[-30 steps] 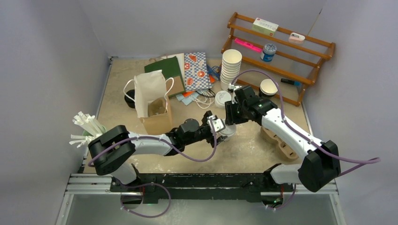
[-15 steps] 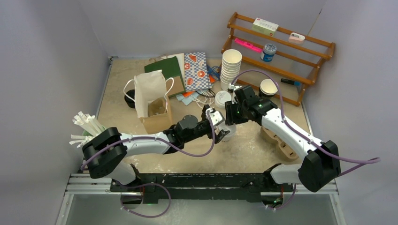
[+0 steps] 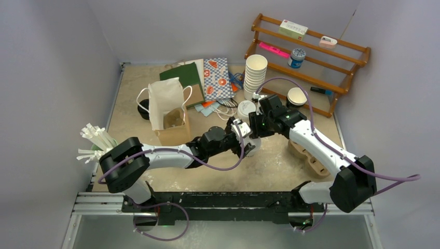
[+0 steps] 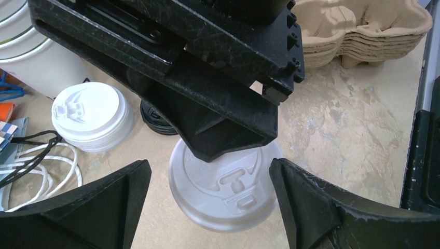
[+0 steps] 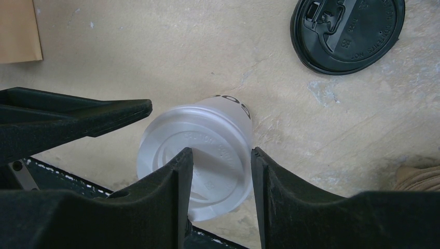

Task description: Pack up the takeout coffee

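A paper cup with a white lid (image 4: 228,194) stands mid-table and also shows in the right wrist view (image 5: 207,140) and the top view (image 3: 254,144). My left gripper (image 4: 210,171) is open, one finger on each side of the cup and clear of it. My right gripper (image 5: 222,153) is open, its fingers just over the lid with a gap narrower than the lid; contact cannot be told. In the top view the two grippers, left (image 3: 245,138) and right (image 3: 253,129), meet over the cup. A black lid (image 5: 347,33) lies beside it; no cup shows under it.
A stack of white lids (image 4: 88,122) and a tall stack of white cups (image 3: 255,75) stand behind. A dark lidless cup (image 3: 297,97) sits by the wooden rack (image 3: 311,57). Pulp cup carriers (image 3: 311,158) lie right. A brown paper bag (image 3: 174,129) stands left.
My left gripper has barely moved, and its fingers now stand on both sides of the white-lidded cup. My right gripper has stayed over the lid.
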`<act>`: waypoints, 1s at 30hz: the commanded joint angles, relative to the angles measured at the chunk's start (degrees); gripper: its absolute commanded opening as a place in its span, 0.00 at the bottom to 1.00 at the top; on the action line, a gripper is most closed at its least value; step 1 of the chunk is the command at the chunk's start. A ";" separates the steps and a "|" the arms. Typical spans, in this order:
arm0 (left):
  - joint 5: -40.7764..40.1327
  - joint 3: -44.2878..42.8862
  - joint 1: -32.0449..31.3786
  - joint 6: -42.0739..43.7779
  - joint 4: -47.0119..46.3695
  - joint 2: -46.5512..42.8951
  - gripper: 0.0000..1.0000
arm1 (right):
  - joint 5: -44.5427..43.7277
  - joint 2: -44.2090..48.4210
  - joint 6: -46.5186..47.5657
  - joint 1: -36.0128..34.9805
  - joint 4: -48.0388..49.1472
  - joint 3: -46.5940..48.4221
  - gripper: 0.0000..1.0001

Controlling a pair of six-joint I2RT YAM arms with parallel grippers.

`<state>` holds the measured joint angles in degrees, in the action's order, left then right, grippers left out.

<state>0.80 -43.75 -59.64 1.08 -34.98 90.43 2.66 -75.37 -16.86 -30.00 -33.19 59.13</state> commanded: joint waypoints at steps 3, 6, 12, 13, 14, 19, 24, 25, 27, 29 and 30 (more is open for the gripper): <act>0.88 -1.72 0.13 -0.46 0.00 0.48 0.93 | 0.40 0.49 -0.01 -0.50 -1.77 0.58 0.47; 2.37 -0.92 0.18 -0.55 -0.45 -0.40 0.96 | 0.42 0.49 -0.01 -0.54 -1.70 0.50 0.47; 4.50 0.27 0.89 -0.64 -0.96 -1.53 0.97 | 0.77 0.35 -0.01 -0.51 -1.56 0.41 0.47; 4.69 0.37 0.99 -0.64 -0.96 -1.57 0.97 | 0.77 0.36 -0.04 -0.56 -1.55 0.37 0.47; 4.66 0.41 1.08 -0.64 -0.97 -1.57 0.96 | 0.77 0.32 -0.02 -0.51 -1.57 0.37 0.47; 4.14 0.14 1.36 -0.64 0.09 -0.95 0.93 | 0.77 0.32 -0.10 -0.51 -1.48 0.28 0.47; 4.84 -0.02 1.36 -0.64 0.78 -0.61 0.95 | 0.77 0.23 -0.10 -0.50 -1.48 0.28 0.47; 5.25 -0.02 1.41 -0.64 0.99 -0.67 0.96 | 0.75 0.18 -0.10 -0.50 -1.49 0.32 0.47; 5.51 -0.02 1.39 -0.64 1.41 -0.77 0.97 | 0.75 0.17 -0.10 -0.50 -1.51 0.37 0.47; 5.62 0.08 1.45 -0.64 1.70 -0.95 0.97 | 0.80 0.23 -0.10 -0.50 -1.44 0.32 0.47; 5.62 0.25 1.45 -0.64 1.75 -1.08 0.97 | 0.80 0.25 -0.08 -0.50 -1.47 0.32 0.47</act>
<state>4.95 -43.88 -58.52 1.06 -34.54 90.63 2.66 -75.37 -16.88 -30.00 -33.19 59.13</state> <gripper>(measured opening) 0.969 0.473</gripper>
